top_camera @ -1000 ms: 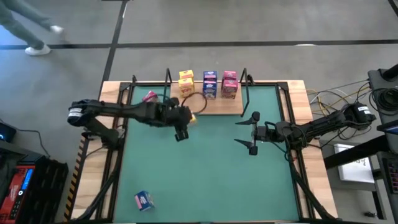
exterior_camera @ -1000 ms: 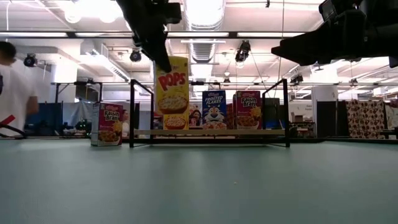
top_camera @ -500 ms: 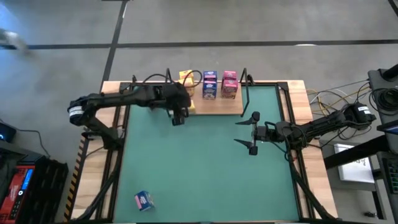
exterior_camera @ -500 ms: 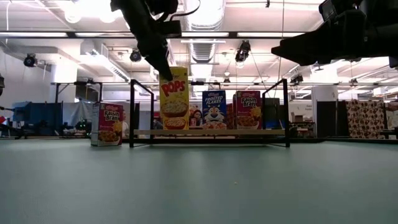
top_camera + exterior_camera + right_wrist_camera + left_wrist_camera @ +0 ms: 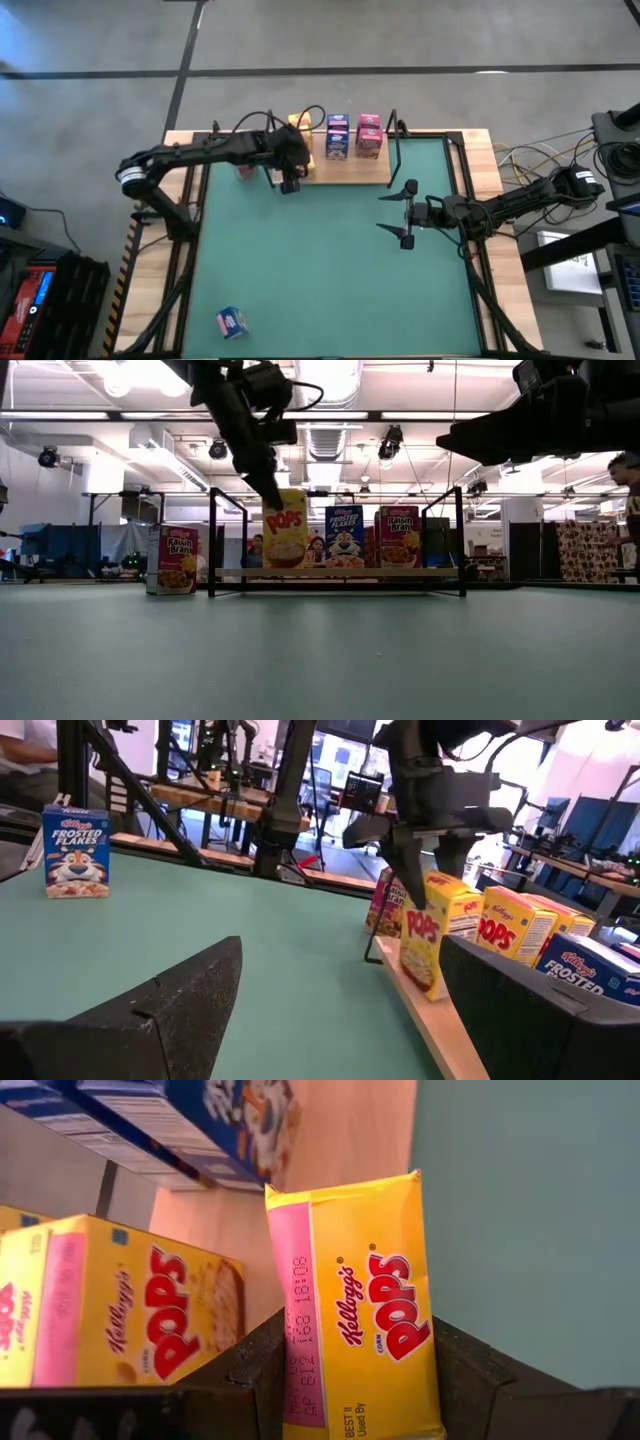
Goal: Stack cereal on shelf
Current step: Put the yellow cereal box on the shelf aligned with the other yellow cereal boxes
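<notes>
My left gripper (image 5: 290,180) is shut on a yellow Pops cereal box (image 5: 286,528) at the left end of the light-wood shelf (image 5: 350,172). The box's lower end is level with the board (image 5: 350,572); whether it rests there I cannot tell. More yellow boxes (image 5: 130,1315), blue boxes (image 5: 337,135) and pink boxes (image 5: 369,135) stand on the shelf. A pink Raisin Bran box (image 5: 172,558) stands on the mat left of the shelf. A blue box (image 5: 232,322) stands near the table's near left corner. My right gripper (image 5: 405,215) is open, waiting right of centre. My left gripper pinches the yellow box between its two fingers (image 5: 250,1370) at the box's top end (image 5: 272,498). The fingers come from above, slanting in from the table's left. The box hangs nearly upright below them, printed face (image 5: 385,1305) toward the near side.
Thin black metal uprights (image 5: 212,540) frame the shelf at both ends. The green mat (image 5: 330,270) lies open between the shelf and the near edge. A person (image 5: 628,470) stands in the room beyond the table.
My left gripper has moved toward the far edge and down to the shelf's left end, carrying the yellow box. The box has come down from just above the board to board level, and stays in the shut fingers.
</notes>
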Tool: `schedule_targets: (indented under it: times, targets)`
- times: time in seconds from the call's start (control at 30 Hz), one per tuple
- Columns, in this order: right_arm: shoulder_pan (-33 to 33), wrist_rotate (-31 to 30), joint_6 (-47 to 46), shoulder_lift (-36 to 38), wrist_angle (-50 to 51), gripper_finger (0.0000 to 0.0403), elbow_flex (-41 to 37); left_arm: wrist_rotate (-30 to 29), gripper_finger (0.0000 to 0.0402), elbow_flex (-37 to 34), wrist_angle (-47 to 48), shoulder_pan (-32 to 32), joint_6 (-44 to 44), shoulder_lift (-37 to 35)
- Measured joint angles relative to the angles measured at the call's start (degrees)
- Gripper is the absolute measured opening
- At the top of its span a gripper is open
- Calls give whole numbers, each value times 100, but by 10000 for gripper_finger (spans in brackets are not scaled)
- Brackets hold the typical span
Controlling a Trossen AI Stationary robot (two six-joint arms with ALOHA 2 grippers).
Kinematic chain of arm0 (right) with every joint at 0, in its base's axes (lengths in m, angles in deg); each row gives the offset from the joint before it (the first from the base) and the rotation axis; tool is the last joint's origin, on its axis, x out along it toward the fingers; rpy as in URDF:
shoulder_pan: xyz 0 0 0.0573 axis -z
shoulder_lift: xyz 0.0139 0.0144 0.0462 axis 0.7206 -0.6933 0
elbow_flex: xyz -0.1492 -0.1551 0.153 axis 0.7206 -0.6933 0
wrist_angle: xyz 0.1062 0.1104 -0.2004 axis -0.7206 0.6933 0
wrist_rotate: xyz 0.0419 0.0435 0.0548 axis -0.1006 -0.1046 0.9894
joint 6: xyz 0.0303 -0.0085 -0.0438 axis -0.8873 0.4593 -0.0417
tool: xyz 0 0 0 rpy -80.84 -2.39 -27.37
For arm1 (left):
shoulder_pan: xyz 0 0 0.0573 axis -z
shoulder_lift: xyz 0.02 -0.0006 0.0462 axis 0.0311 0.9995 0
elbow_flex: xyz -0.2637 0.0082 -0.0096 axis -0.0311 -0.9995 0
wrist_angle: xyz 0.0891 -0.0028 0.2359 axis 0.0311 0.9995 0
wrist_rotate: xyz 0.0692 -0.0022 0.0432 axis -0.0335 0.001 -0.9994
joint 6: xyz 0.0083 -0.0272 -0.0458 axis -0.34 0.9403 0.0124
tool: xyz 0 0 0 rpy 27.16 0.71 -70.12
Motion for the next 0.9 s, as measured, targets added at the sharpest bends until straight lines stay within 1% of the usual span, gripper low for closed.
schedule_targets:
  times: [0.27,0.63,0.8,0.9]
  targets:
    - [0,0,0,2,2,327,0,132,166,1,-61,-365,-139,86]
    - [0,0,0,0,2,327,0,294,180,1,-73,-588,-416,86]
    - [2,0,0,0,0,327,0,766,180,0,-58,-686,-480,86]
    - [2,0,0,1,1,327,0,828,180,0,-52,-736,-509,75]
